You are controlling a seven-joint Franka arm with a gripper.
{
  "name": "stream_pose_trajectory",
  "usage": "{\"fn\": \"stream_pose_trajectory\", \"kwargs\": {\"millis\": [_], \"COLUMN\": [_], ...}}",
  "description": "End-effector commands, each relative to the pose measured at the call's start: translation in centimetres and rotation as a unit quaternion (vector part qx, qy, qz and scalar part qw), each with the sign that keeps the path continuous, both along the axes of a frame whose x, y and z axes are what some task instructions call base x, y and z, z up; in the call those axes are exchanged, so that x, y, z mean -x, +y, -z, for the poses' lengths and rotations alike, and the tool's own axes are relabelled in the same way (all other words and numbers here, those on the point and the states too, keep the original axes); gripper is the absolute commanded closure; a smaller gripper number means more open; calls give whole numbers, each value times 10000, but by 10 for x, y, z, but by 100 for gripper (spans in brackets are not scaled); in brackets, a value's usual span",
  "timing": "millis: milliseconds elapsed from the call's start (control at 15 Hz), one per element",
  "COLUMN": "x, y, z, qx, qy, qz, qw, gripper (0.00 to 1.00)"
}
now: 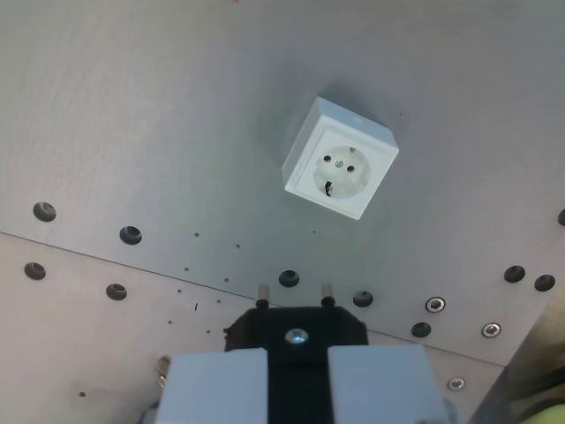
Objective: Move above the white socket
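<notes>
Wrist view: white square plastic wall socket (pixel 341 158) fixed, rigid, not for grasping, on grey metal counter (pixel 132 115) well ahead of the claw (pixel 297 380), clamped on a black two-pin plug (pixel 296 329).

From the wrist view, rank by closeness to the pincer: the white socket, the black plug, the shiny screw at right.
1. black plug, held in the pincer at bottom centre.
2. shiny screw, off to the right.
3. white socket, higher up, slightly right.
</notes>
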State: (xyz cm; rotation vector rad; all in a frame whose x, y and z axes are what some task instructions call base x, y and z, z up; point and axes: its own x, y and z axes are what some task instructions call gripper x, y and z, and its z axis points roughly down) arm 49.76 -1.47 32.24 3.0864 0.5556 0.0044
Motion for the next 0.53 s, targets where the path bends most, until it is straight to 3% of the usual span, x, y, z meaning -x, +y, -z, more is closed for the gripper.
{"fn": "stream_pose_trajectory", "kwargs": {"millis": [67,533], "x": [1,3], "y": [-1,-4], "z": [3,15], "qx": [1,13], "qy": [-16,-181], "qz": [87,323], "qw": [10000,9993], "gripper": [100,100]}}
